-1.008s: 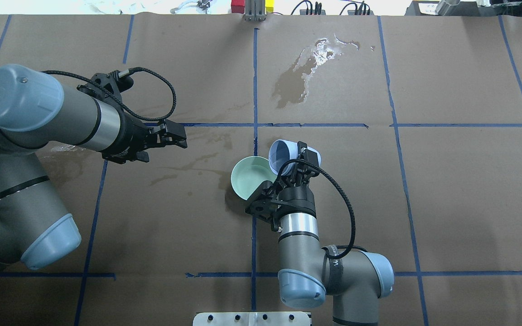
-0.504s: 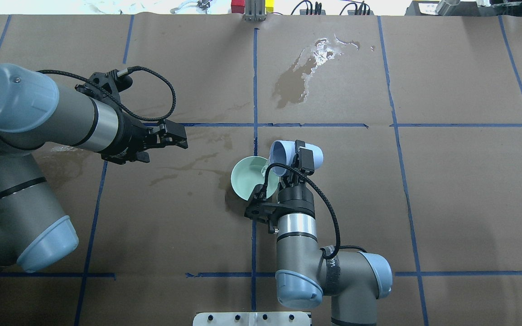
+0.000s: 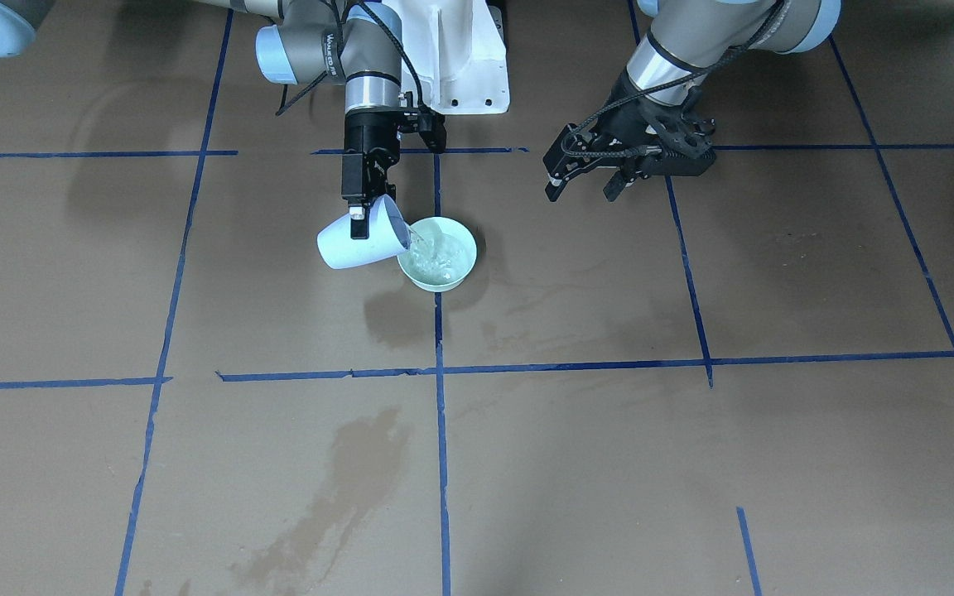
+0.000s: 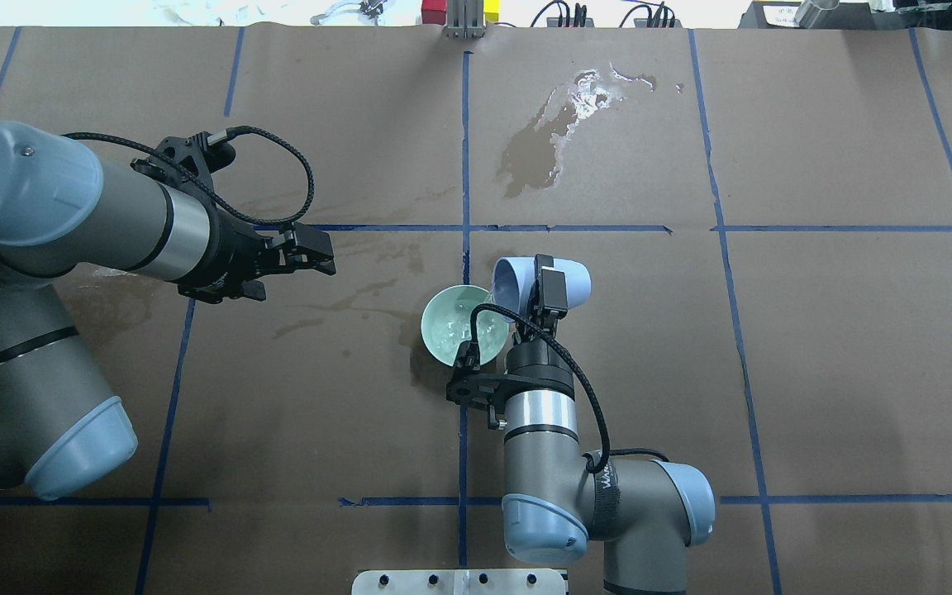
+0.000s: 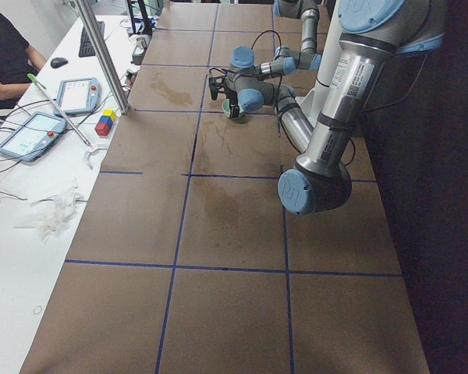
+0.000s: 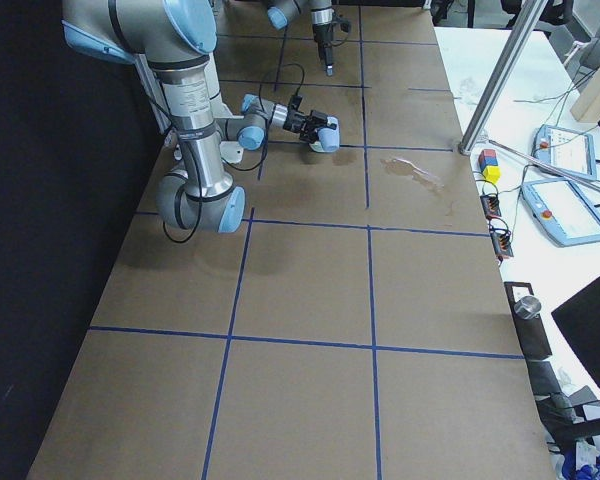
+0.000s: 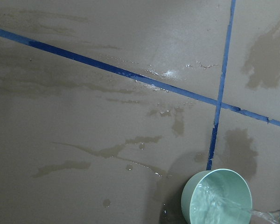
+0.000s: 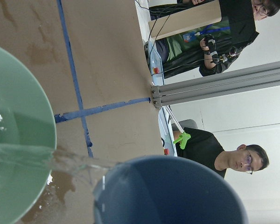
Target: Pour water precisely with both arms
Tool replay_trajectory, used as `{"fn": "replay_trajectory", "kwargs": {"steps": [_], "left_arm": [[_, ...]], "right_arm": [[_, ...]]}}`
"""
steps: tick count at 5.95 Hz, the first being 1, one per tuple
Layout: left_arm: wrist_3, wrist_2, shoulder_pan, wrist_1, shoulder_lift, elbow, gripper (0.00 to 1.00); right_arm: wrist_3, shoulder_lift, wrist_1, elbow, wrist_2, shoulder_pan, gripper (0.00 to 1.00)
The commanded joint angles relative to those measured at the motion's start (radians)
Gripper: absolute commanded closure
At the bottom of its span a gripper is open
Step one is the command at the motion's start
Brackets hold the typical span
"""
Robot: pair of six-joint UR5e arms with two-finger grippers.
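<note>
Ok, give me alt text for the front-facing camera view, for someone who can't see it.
The right gripper tips a pale blue cup, pouring a thin stream of water into a mint green bowl on a brown table gridded with blue tape. The left gripper hangs open and empty to the side, and damp stains mark the table.

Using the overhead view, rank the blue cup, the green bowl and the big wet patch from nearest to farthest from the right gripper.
1. Blue cup: held by the right gripper, tipped sideways.
2. Green bowl: on the table at the cup's mouth, to its left.
3. Big wet patch: farther up the table, toward the far edge.
</note>
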Motion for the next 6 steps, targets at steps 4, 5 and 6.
{"fn": "replay_trajectory", "kwargs": {"steps": [4,5,6], "left_arm": [[0.000,0.000,0.002,0.000,0.010,0.006,0.00],[0.002,0.000,0.004,-0.001,0.007,0.008,0.00],[0.000,0.002,0.004,-0.002,0.005,0.002,0.00]], "right_arm": [[-0.107,0.000,-0.001,0.001,-0.012,-0.005,0.96],[-0.109,0.000,0.000,0.003,-0.015,-0.007,0.96],[-0.072,0.005,0.016,0.018,-0.016,-0.011,0.93]]}}
